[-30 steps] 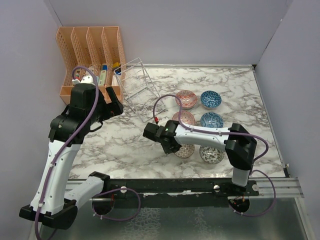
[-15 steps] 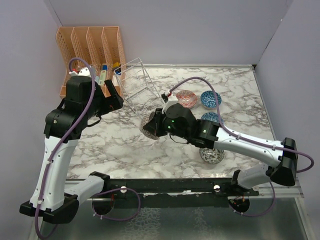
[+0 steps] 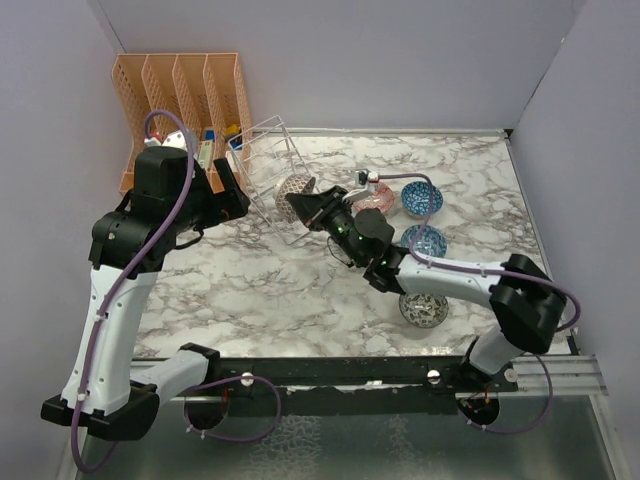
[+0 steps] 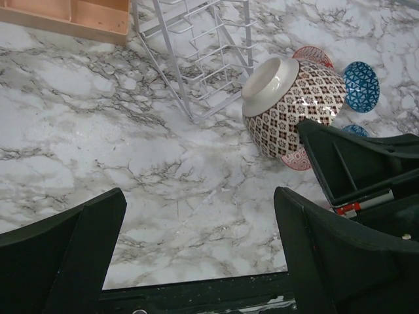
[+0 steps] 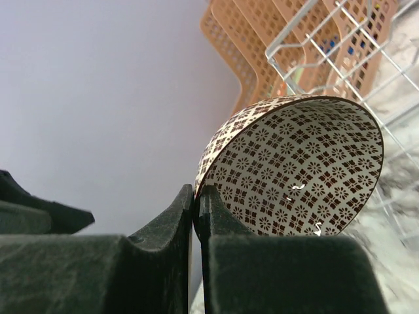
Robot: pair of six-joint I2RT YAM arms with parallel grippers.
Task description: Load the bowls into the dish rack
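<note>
My right gripper [image 3: 308, 204] is shut on the rim of the brown patterned bowl [image 3: 297, 187], one finger inside and one outside. It holds the bowl tipped on its side in the air, right at the near side of the tilted white wire dish rack [image 3: 268, 160]. In the right wrist view the bowl [image 5: 301, 170] fills the centre right with the rack's wires [image 5: 327, 39] just behind it. My left gripper [image 3: 226, 196] hangs open and empty left of the rack. Two red bowls [image 3: 376, 198], two blue bowls [image 3: 421, 199] [image 3: 425, 240] and a dark bowl [image 3: 423, 309] sit on the table.
The peach slotted organiser [image 3: 180, 105] stands at the back left, touching the rack's far side. Purple walls close in the left, back and right. From the left wrist, the right gripper's black body [image 4: 357, 163] is close on the right above the marble table [image 4: 131, 157].
The right arm has lifted the brown bowl from the front right and carried it left and back to the rack. The left arm has barely moved.
</note>
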